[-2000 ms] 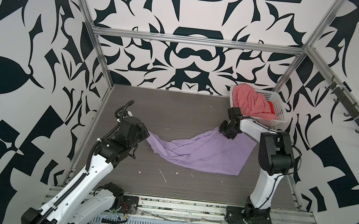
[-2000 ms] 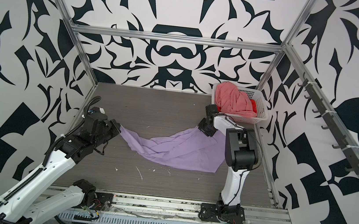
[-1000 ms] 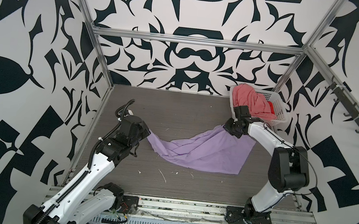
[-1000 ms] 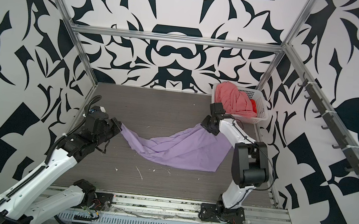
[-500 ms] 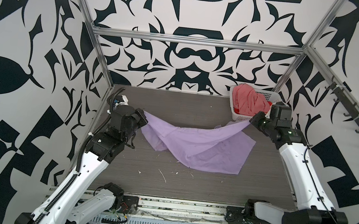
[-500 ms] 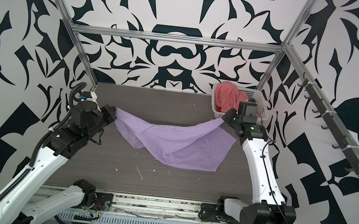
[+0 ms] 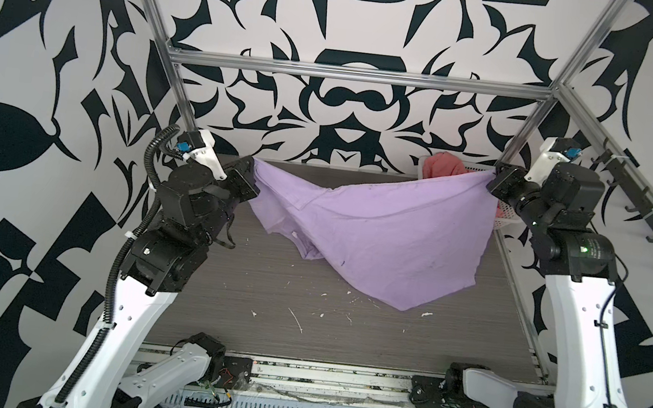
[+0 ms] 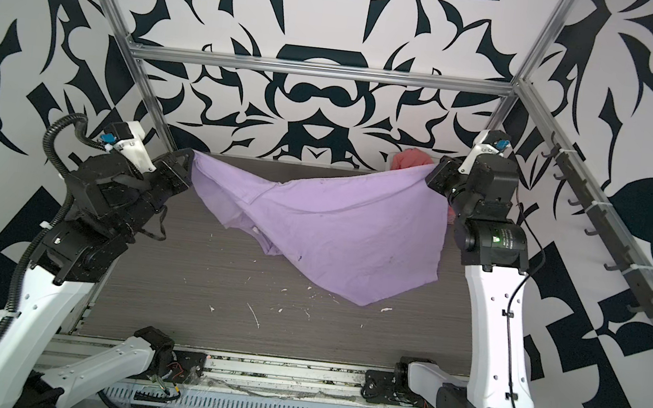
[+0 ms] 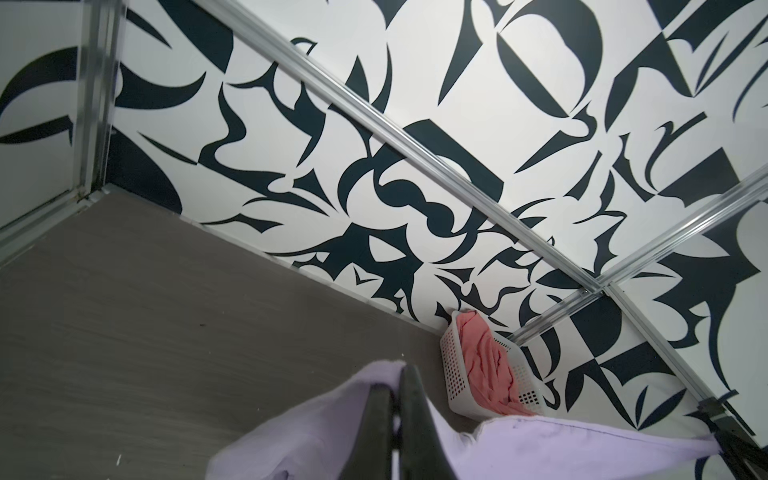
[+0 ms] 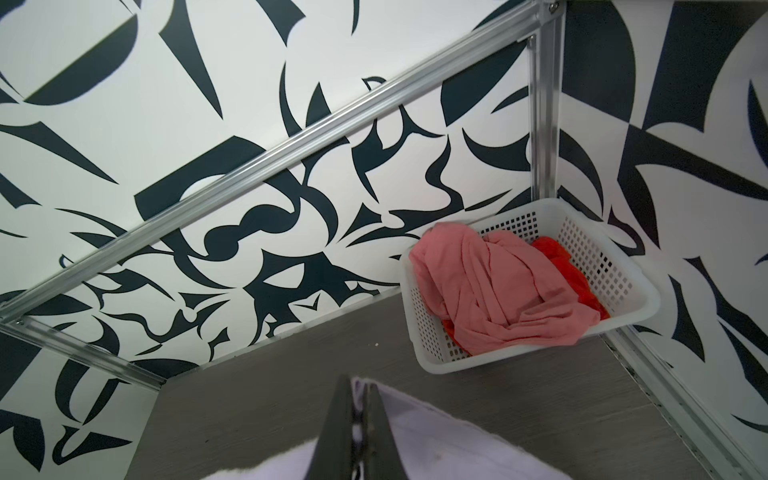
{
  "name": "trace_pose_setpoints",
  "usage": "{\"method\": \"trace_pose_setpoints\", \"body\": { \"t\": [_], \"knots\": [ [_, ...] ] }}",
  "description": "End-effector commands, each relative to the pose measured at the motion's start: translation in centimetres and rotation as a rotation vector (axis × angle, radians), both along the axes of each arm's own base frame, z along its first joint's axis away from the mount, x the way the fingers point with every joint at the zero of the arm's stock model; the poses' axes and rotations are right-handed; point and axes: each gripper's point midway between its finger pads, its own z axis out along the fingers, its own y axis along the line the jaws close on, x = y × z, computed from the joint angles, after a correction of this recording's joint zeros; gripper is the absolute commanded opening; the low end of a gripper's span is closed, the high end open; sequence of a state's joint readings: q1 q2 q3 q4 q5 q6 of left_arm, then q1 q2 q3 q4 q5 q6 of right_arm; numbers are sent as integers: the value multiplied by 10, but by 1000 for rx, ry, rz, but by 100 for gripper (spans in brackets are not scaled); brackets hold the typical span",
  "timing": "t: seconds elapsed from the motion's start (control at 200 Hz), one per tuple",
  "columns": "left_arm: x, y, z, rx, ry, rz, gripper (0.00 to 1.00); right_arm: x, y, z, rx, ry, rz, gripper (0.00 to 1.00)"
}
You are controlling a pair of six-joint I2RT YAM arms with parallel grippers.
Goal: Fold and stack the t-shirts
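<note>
The lavender t-shirt (image 7: 376,227) (image 8: 335,223) hangs stretched in the air between my two grippers, sagging in the middle, its lowest corner down near the table. At its left top corner my left gripper (image 7: 256,163) (image 8: 192,156) (image 9: 397,376) is shut on the cloth (image 9: 540,449). At the right top corner my right gripper (image 7: 493,176) (image 8: 431,171) (image 10: 359,384) is shut on the hem (image 10: 457,440). A salmon-pink t-shirt (image 10: 498,291) (image 7: 442,168) and a red one (image 10: 561,262) lie crumpled in the basket.
The white perforated basket (image 10: 623,266) (image 9: 453,365) stands in the back right corner, partly hidden behind the lavender cloth in both top views. Metal frame posts (image 7: 179,83) edge the grey table (image 7: 244,287). A rail of hooks (image 7: 649,217) runs along the right wall.
Both arms have risen and spread apart toward the back corners. The lavender t-shirt has gone from lying on the table to hanging between the two grippers.
</note>
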State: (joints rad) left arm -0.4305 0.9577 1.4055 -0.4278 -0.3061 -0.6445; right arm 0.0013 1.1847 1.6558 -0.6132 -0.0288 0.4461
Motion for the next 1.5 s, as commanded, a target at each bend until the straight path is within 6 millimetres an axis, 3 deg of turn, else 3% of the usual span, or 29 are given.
{"method": "trace_pose_setpoints", "body": {
  "t": [0.0,0.07,0.135,0.33,0.41,0.49,0.6,0.88,1.15,1.26,1.495],
  "knots": [
    [-1,1,13,29,-43,-7,0,-11,-1,7,0,-29,-1,0],
    [3,-2,-10,20,8,-11,0,-17,0,-25,42,43,-7,0],
    [5,-4,-40,8,77,-13,0,-28,3,-70,105,141,-14,0],
    [-3,1,-169,-103,359,51,0,-71,24,-228,364,430,-13,0],
    [-10,7,-219,-160,455,105,0,-93,29,-282,421,529,-30,0],
    [-17,10,-255,-186,535,141,0,-113,31,-323,460,612,-52,0],
    [-24,14,-284,-165,619,169,0,-138,36,-361,499,703,-67,0],
    [-20,7,-313,-92,735,158,0,-179,35,-428,517,890,-139,0],
    [-17,5,-317,-78,743,154,0,-190,39,-447,518,1001,-141,0],
    [-17,6,-317,-70,743,156,0,-190,43,-448,536,1039,-133,8],
    [-9,1,-312,-78,732,135,0,-191,48,-448,684,1024,-235,35]
  ]
}}
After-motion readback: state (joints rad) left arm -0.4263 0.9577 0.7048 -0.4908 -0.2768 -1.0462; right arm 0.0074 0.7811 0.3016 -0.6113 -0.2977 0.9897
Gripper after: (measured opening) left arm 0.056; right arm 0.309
